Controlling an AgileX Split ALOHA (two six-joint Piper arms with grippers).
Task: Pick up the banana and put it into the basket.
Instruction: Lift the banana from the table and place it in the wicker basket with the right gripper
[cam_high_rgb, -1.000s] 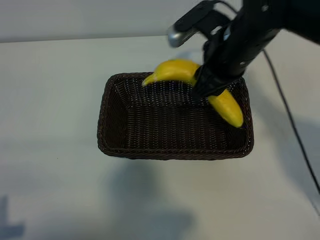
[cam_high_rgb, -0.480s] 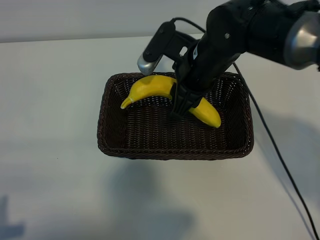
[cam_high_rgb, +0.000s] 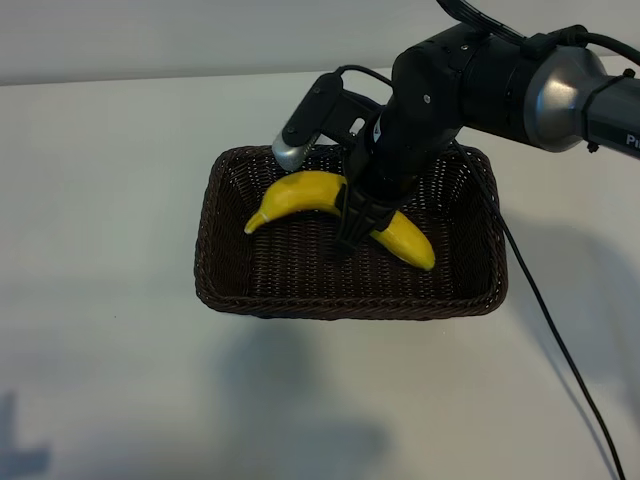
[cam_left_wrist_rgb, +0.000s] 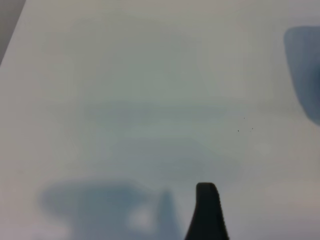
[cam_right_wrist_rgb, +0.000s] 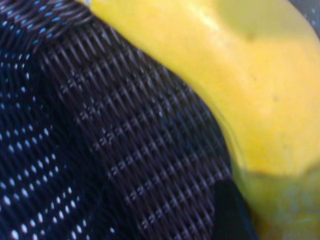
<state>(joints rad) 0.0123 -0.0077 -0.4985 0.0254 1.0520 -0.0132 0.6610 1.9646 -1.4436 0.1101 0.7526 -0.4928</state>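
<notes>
Right end effector (cam_high_rgb: 352, 225) gripping banana (cam_high_rgb: 300, 192)

The right arm (cam_high_rgb: 470, 85) is bulky matte black with a shiny grey cylindrical section toward its far end, a small silver-grey camera block (cam_high_rgb: 300, 135) near the wrist, and a thin black cable (cam_high_rgb: 560, 340) trailing off behind.
</notes>
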